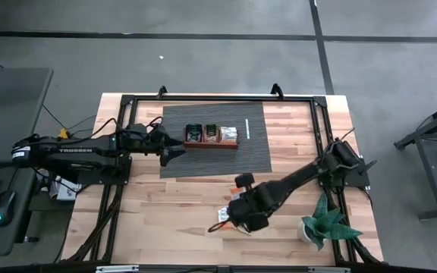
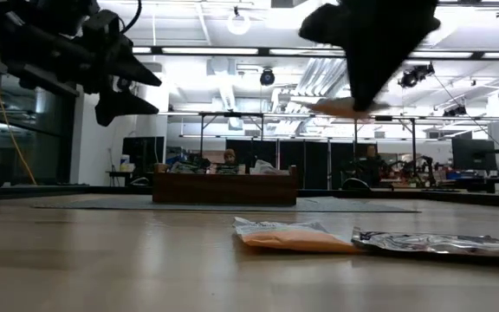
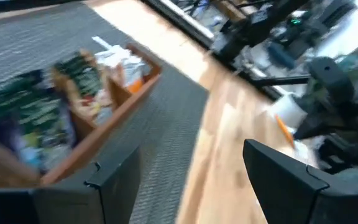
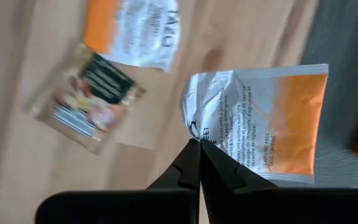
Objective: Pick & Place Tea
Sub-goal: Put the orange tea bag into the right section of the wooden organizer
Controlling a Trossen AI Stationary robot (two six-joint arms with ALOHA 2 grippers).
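Note:
My right gripper (image 4: 199,146) is shut on an orange-and-white tea sachet (image 4: 272,118) above the table's near middle (image 1: 239,216); in the low view the sachet (image 2: 345,107) shows under the dark fingers. Two more sachets lie flat on the wood below: an orange-and-white one (image 4: 132,31) and a beige-and-black one (image 4: 82,99). In the low view they show as an orange sachet (image 2: 293,236) and a silvery one (image 2: 440,245). The brown wooden tray (image 1: 211,144) stands on the grey mat with sachets upright in its compartments (image 3: 79,81). My left gripper (image 1: 174,148) hangs open just left of the tray. My right gripper pinches the orange-and-white sachet between its two fingers at the crumpled white end (image 4: 197,127), near an edge. The fingers come from above, pointing down. The sachet is lifted clear of the table and lies roughly flat below the fingertips.
A grey ribbed mat (image 1: 180,163) covers the table's far middle, with a thin white strip (image 1: 246,129) right of the tray. A potted plant (image 1: 326,224) stands at the near right corner. Black frame rails (image 1: 321,121) run along the table's sides.

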